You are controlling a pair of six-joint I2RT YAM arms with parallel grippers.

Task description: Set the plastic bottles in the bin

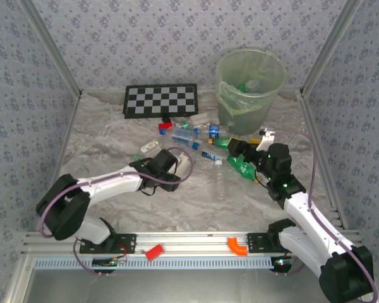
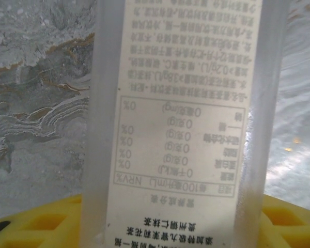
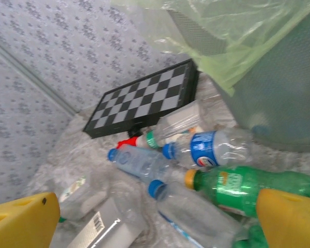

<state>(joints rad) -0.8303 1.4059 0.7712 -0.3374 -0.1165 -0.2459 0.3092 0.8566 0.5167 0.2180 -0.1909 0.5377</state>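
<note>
My left gripper (image 1: 175, 166) is shut on a clear square bottle (image 2: 181, 103) with a pale printed label, which stands close between its yellow fingers (image 2: 36, 223). The right gripper (image 1: 241, 151) hangs open over the bottle pile near the bin's foot, yellow fingertips (image 3: 292, 219) wide apart with nothing between them. Beneath it lie a green bottle with a yellow cap (image 3: 248, 186), a clear bottle with a blue label (image 3: 217, 147) and two blue-capped clear bottles (image 3: 139, 160). The pale-green bin (image 1: 249, 88) stands at the back right, with some bottles inside.
A black-and-white chequered board (image 1: 161, 100) lies at the back, left of the bin, with a small red block (image 1: 166, 125) at its front edge. More bottles (image 1: 196, 136) are scattered mid-table, one clear one (image 1: 218, 180) lying apart. Patterned walls close in three sides.
</note>
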